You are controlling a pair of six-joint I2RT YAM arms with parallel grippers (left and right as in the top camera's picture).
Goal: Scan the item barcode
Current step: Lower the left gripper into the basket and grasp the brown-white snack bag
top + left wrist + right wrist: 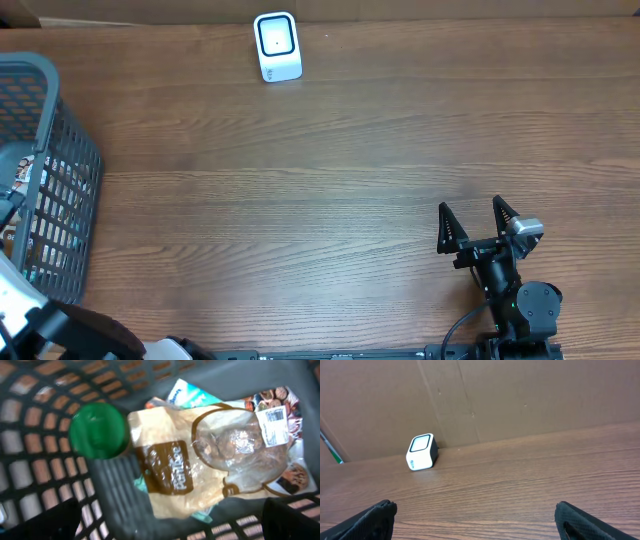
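Left gripper (170,519) splayed over round green cap (97,430), crinkly tan bag (200,465); right gripper (478,222) likewise apart.

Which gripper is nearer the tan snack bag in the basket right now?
Left. The left gripper hangs open directly over the tan snack bag lying in the basket; the right gripper is open over the table, on the side opposite the basket.

Tan snack bag (200,460) lies in grey basket (30,435), barcode label (274,425) facing up. Green cap (97,430) sits just beside its left end.
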